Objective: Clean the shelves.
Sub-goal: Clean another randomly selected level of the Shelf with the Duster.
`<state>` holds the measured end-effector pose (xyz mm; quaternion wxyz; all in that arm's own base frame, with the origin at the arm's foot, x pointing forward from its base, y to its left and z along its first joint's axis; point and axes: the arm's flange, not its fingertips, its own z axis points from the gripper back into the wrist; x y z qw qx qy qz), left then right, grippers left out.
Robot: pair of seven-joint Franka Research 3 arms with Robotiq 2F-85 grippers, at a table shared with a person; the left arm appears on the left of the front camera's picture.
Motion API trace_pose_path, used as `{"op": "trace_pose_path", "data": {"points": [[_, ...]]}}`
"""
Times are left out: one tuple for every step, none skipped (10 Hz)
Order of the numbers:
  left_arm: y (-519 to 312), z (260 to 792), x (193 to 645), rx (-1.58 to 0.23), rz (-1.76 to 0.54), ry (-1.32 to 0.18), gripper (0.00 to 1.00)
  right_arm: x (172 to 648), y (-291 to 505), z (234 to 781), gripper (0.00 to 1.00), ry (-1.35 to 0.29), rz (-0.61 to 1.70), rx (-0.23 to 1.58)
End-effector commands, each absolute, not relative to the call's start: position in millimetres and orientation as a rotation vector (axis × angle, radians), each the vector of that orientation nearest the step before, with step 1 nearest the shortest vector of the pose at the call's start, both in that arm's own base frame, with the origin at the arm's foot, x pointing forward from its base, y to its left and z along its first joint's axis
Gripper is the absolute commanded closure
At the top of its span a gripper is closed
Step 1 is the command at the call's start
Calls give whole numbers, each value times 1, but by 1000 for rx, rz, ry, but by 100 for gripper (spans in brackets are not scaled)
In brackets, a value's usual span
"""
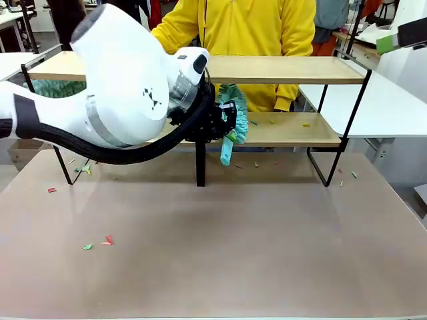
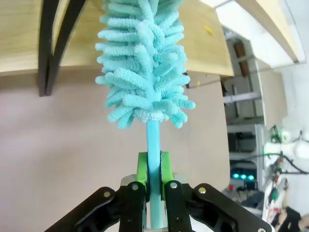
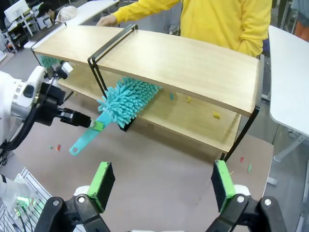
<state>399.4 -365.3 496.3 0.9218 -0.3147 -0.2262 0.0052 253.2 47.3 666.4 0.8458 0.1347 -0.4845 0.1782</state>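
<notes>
The shelves (image 1: pixel 287 69) stand across the far side of the table, two light-wood boards on a black frame with a centre post (image 1: pixel 200 163). My left gripper (image 1: pixel 225 125) is shut on the handle of a fluffy turquoise duster (image 1: pixel 235 107). The duster's head lies on the lower board (image 3: pixel 193 121), under the top board (image 3: pixel 178 63), just right of the post. In the left wrist view the green pads (image 2: pixel 142 175) clamp the handle (image 2: pixel 153 140) below the duster head (image 2: pixel 145 63). My right gripper (image 3: pixel 161 188) hangs open, high above the table in front of the shelves.
Small coloured scraps lie on the lower board (image 1: pixel 305 125) and on the brown table (image 1: pixel 107 240). Another turquoise fluffy thing (image 1: pixel 57 88) sits at the rack's left end. A person in yellow (image 1: pixel 253 27) stands behind it, one hand (image 3: pixel 108 20) at the top board. A white table (image 1: pixel 387 107) stands right.
</notes>
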Motion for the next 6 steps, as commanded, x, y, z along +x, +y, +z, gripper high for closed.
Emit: {"op": "trace_pose_path", "data": {"points": [[-393, 501, 412, -610, 78, -475, 88, 254, 45, 667, 0, -1027, 390, 280], [-400, 495, 415, -592, 85, -478, 88, 254, 45, 667, 0, -1027, 390, 280], [-406, 493, 415, -577, 86, -466, 88, 254, 45, 667, 0, -1027, 390, 280], [-413, 489, 414, -579, 80, -456, 88, 254, 45, 667, 0, -1027, 390, 280], [-420, 488, 413, -588, 52, -419, 88, 254, 45, 667, 0, -1027, 390, 280], [-425, 488, 416, -592, 42, -425, 88, 254, 45, 667, 0, -1027, 390, 280]]}}
